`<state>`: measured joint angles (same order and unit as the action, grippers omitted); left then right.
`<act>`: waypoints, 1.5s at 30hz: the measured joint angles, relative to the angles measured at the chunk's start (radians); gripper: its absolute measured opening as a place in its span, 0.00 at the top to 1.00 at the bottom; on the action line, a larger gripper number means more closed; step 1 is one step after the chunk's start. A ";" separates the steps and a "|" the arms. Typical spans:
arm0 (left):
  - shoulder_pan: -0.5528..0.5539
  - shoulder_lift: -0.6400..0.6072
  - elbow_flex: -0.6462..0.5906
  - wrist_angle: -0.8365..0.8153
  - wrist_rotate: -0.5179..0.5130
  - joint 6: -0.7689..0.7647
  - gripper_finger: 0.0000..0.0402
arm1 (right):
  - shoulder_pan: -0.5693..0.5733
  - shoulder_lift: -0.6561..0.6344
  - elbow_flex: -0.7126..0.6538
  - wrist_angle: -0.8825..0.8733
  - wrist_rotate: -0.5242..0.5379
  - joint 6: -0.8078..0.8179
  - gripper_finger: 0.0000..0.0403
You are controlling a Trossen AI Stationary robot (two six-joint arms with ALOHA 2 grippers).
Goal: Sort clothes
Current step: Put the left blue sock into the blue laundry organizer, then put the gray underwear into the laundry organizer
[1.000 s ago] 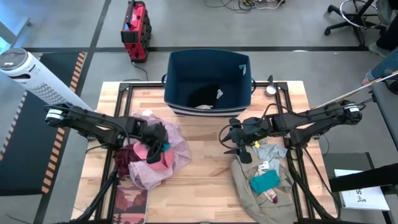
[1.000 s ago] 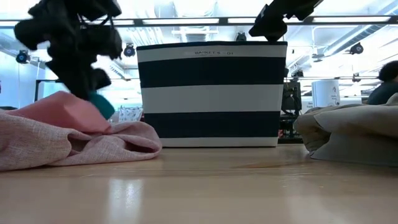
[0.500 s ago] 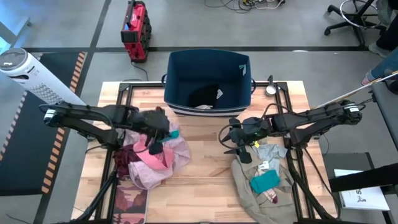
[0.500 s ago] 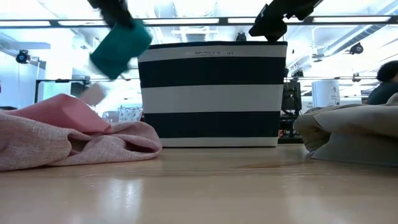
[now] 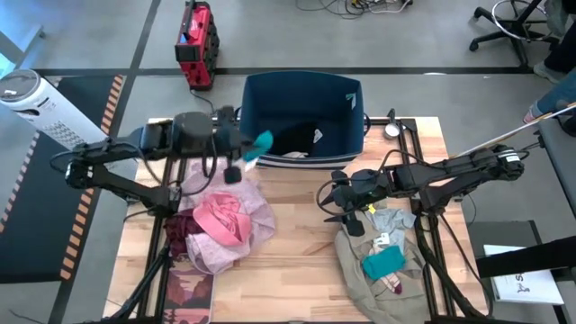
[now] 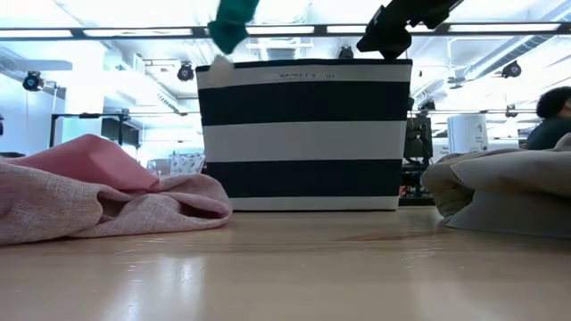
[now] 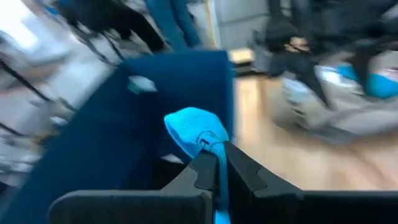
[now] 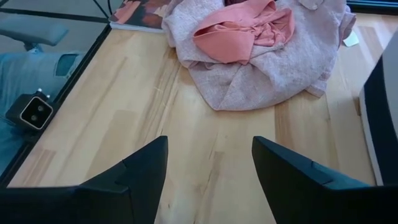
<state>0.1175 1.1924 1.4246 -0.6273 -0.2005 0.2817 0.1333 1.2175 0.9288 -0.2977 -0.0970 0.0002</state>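
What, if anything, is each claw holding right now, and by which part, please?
The left claw is shut on a small teal cloth, pinched at one edge, over the bin's left rim. The right claw is open and holds nothing.

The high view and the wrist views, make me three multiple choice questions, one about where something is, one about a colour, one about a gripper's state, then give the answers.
1. Where is the left gripper?
A. at the navy bin's left front corner
B. over the beige garment
C. off the table

2. What colour is the small cloth it holds?
A. maroon
B. teal
C. black

3. How is the right gripper?
A. shut on a sock
B. shut, empty
C. open, empty

Answers:
1 A, the high view shows it beside that corner.
2 B, the teal piece hangs from its shut fingers.
3 C, its fingers stand apart over bare table.
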 joint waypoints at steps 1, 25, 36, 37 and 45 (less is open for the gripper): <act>0.027 0.011 0.004 0.033 0.005 0.029 1.00 | 0.000 0.000 0.000 0.000 0.008 0.000 0.45; 0.468 0.519 0.266 0.164 0.541 0.140 1.00 | 0.000 0.000 0.000 -0.013 0.021 0.053 0.46; 0.483 0.663 0.277 0.117 0.551 0.158 0.94 | 0.000 0.000 0.001 -0.039 0.074 0.071 0.44; 0.483 0.668 0.277 0.104 0.550 0.162 0.92 | -0.001 0.000 0.001 -0.049 0.077 0.079 0.43; 0.479 0.623 0.276 0.041 0.549 0.178 0.67 | 0.000 -0.032 0.001 -0.126 0.105 0.134 0.37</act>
<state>0.5960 1.8158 1.7008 -0.5867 0.3485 0.4594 0.1329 1.1853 0.9298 -0.4236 0.0077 0.1344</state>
